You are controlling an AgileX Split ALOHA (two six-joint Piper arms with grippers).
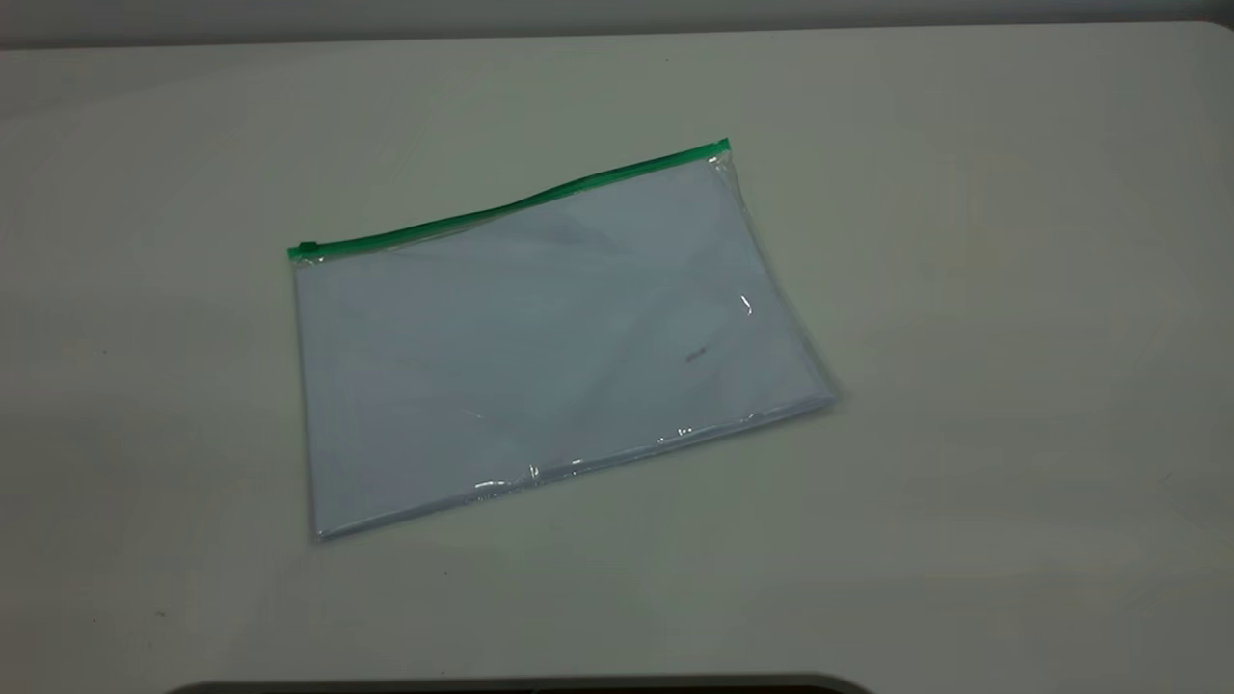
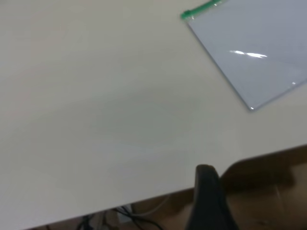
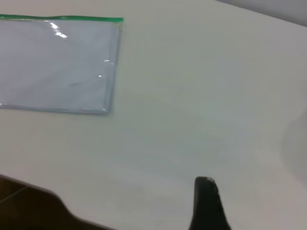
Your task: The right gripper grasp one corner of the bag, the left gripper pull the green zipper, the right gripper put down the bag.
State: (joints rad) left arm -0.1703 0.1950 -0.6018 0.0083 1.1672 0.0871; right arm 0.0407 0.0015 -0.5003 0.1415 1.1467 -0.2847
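Note:
The bag [image 1: 540, 337] lies flat on the pale table [image 1: 1012, 289], a clear pouch with white paper inside. Its green zipper [image 1: 511, 204] runs along the far long edge, with the small slider [image 1: 308, 249] at the left end. The green-ended corner of the bag [image 1: 723, 146] sits at the far right. Neither gripper appears in the exterior view. In the left wrist view the left gripper [image 2: 206, 168] hangs shut over the table edge, far from the bag [image 2: 254, 43]. In the right wrist view the right gripper [image 3: 205, 181] is shut above bare table, well away from the bag [image 3: 57, 62].
A dark curved rim [image 1: 521, 686] runs along the table's near edge. Beyond the table edge, the left wrist view shows brown floor and cables [image 2: 129, 215]. Bare tabletop surrounds the bag on all sides.

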